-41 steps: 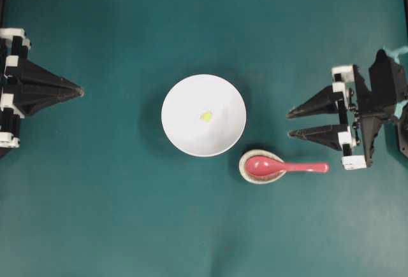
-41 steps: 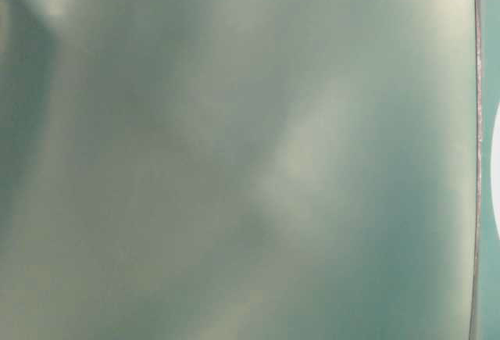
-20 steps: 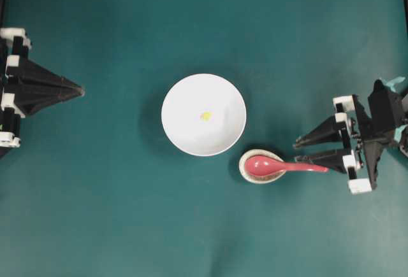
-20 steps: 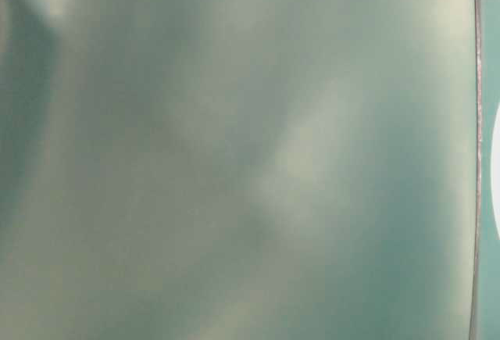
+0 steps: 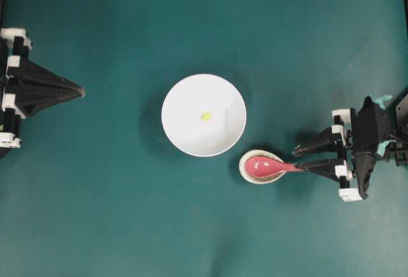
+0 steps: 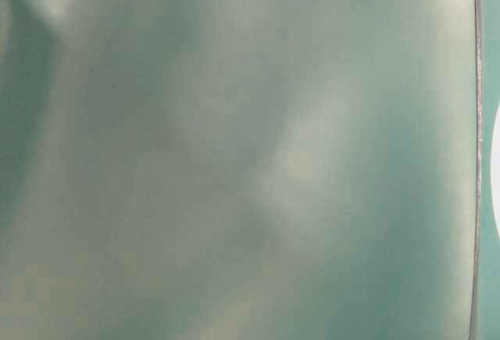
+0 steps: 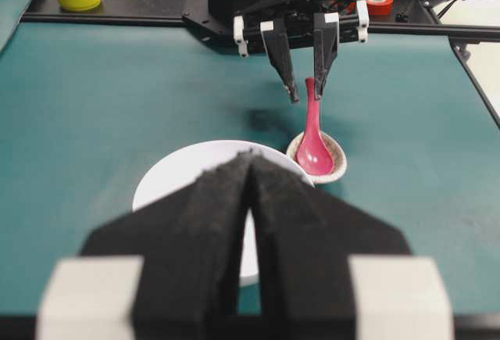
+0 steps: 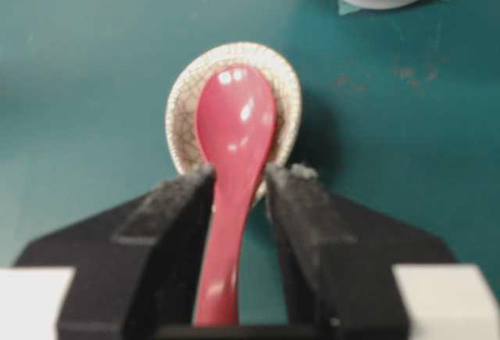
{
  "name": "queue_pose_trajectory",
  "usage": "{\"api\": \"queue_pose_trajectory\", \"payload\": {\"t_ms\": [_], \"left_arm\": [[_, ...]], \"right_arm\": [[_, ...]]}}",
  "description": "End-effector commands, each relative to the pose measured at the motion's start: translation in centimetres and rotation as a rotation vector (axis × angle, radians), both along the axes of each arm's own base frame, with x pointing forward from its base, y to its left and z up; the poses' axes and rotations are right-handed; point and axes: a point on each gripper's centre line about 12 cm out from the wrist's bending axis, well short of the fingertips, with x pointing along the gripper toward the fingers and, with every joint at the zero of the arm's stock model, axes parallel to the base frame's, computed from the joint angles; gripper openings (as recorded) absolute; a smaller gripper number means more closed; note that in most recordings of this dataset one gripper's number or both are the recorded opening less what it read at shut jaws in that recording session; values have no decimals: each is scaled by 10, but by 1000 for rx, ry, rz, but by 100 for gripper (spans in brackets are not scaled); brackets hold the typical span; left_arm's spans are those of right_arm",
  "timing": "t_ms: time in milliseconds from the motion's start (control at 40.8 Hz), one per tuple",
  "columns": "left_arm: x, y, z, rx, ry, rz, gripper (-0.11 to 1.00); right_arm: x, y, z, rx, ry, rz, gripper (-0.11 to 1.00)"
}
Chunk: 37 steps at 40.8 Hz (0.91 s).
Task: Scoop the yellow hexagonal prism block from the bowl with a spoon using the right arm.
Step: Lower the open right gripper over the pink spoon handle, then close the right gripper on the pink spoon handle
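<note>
Right pincer, jaws spread, is dropping from beside the spoon to straddle its handle without pinching yet, readying the pickup, while the yellow hexagonal prism block is waiting in the bowl at ten o'clock from the spoon

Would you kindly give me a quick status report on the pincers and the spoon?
Right pincer open, straddling the spoon handle, not clamped. Left pincer shut, parked. Yellow block in bowl. Nothing in the way.
</note>
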Motion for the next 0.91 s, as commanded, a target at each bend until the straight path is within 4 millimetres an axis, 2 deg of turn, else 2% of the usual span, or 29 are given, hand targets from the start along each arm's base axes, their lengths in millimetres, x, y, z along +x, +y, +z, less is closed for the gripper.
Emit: {"api": "queue_pose_trajectory", "payload": {"t_ms": [0,392,882], "left_arm": [[3,0,7,3,-9,-1,-1],[3,0,6,3,0,1,-1],[3,0,6,3,2,1,-1]], "right_arm": [[4,3,5,8,-31,4,41],[1,12,3,3,-25,41,41],[4,14,-13,-26,33,43,41]]}}
